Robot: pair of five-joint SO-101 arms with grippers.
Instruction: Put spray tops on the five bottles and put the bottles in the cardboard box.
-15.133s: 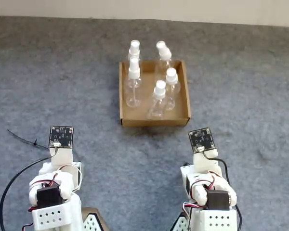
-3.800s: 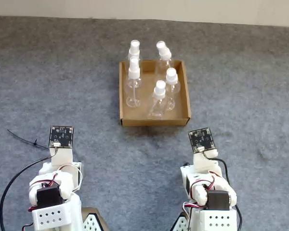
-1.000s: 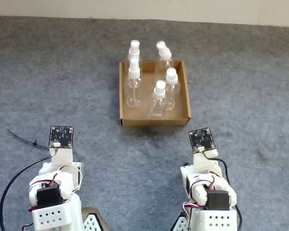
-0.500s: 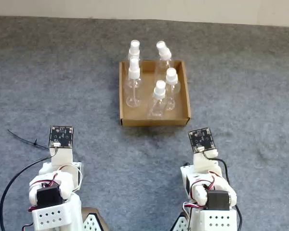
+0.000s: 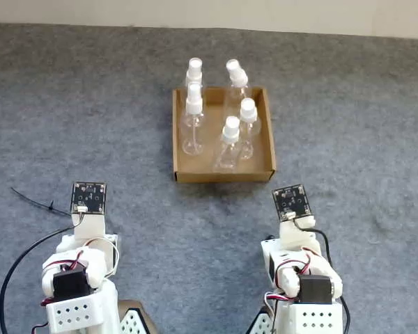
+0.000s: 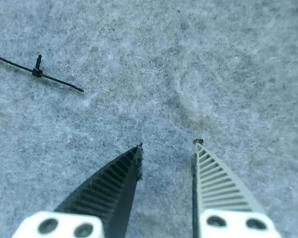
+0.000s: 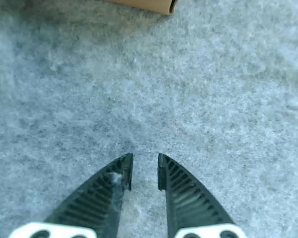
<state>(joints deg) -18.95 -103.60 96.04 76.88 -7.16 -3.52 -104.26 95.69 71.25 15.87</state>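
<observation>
The cardboard box (image 5: 180, 142) lies on the grey carpet at the middle far side. Several clear bottles with white spray tops stand in it: two at the far wall (image 5: 195, 71) (image 5: 235, 74), one on the left (image 5: 193, 118), two on the right (image 5: 247, 122) (image 5: 229, 142). Both arms are folded back at the near edge, well short of the box. My left gripper (image 6: 167, 144) hangs over bare carpet, open and holding nothing. My right gripper (image 7: 144, 156) is open by a narrow gap, also holding nothing, with a box corner (image 7: 144, 4) ahead of it.
A black cable tie (image 5: 35, 204) lies on the carpet left of the left arm, also seen in the left wrist view (image 6: 37, 72). Open carpet surrounds the box on every side. A pale wall strip (image 5: 209, 12) bounds the far edge.
</observation>
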